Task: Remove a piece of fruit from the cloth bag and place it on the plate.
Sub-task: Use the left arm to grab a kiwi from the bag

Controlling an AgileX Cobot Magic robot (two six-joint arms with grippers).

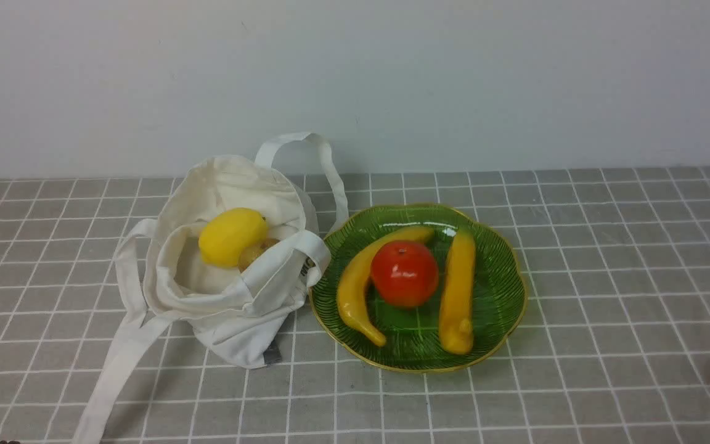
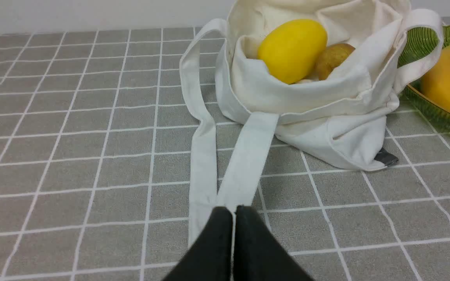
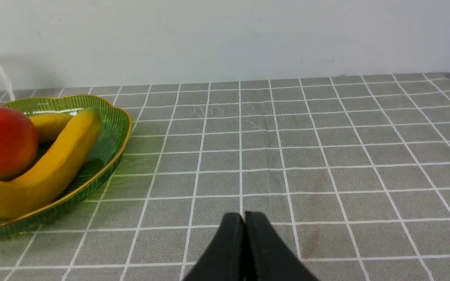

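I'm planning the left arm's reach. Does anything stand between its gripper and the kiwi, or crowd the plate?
Partly. The folded front rim of the cloth bag rises between the left gripper and the kiwi, and the lemon lies against it. The plate holds bananas and an apple; one banana lies along its right side.

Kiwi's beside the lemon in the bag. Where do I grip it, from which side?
I'd come from above through the cloth bag's open mouth and pinch the kiwi by its exposed top. The lemon sits against its left and a handle crosses its right, so set fingers near and far.
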